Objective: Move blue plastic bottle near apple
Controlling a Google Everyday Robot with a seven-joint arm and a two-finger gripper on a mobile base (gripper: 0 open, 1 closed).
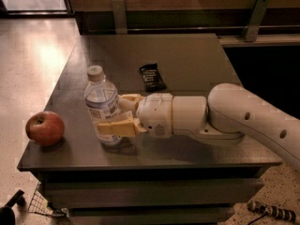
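The blue plastic bottle (101,105) stands upright on the dark table (187,60), near its front left. It is clear with a white cap and a printed label. My gripper (117,115) reaches in from the right, and its cream fingers (116,127) close around the bottle's lower body. The red apple (45,128) with yellowish patches sits at the table's front left corner, a short gap left of the bottle.
A small black snack wrapper (152,77) lies on the table behind the gripper. My white arm (243,116) spans the table's right front. The table's front edge (150,165) is close below the bottle. Light floor lies to the left.
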